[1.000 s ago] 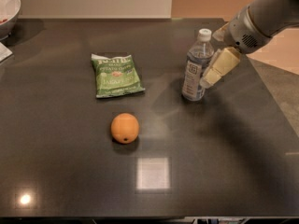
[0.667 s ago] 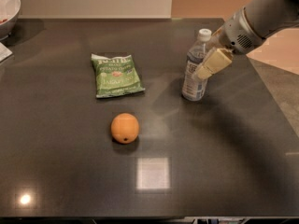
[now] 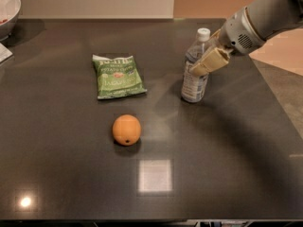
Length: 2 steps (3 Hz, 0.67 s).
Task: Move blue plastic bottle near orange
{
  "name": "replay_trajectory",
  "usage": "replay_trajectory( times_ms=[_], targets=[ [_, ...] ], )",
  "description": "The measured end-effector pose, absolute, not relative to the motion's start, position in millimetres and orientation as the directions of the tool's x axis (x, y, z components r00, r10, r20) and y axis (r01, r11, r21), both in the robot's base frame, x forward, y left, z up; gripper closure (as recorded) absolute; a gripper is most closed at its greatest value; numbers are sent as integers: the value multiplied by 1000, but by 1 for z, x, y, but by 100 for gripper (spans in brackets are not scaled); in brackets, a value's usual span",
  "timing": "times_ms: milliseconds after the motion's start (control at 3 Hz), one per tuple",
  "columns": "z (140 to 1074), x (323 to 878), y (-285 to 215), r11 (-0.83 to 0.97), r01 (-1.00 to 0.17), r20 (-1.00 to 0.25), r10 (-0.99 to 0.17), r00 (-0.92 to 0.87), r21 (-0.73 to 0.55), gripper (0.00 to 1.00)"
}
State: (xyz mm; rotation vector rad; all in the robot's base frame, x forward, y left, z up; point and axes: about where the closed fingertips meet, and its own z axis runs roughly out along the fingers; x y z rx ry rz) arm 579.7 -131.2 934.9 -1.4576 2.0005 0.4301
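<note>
Right at the end effector (image 3: pixel 200 66), grip unclear, stands the white-capped blue plastic bottle (image 3: pixel 193 86).

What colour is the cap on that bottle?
White cap, seen in the camera view; gripper at the blue plastic bottle.

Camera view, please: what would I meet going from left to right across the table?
White bowl → orange → blue plastic bottle, with the gripper at the bottle's upper part, reaching in from the right.
</note>
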Motion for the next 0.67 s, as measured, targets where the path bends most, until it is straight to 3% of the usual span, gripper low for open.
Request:
replay_trajectory(
  times_ms=[333,667],
  targets=[
    [944,565,-110,286,-955,-687,-710,-157,-77,100],
    [945,546,-87,222,-974,-716,-688,-118,-52,100]
  ],
)
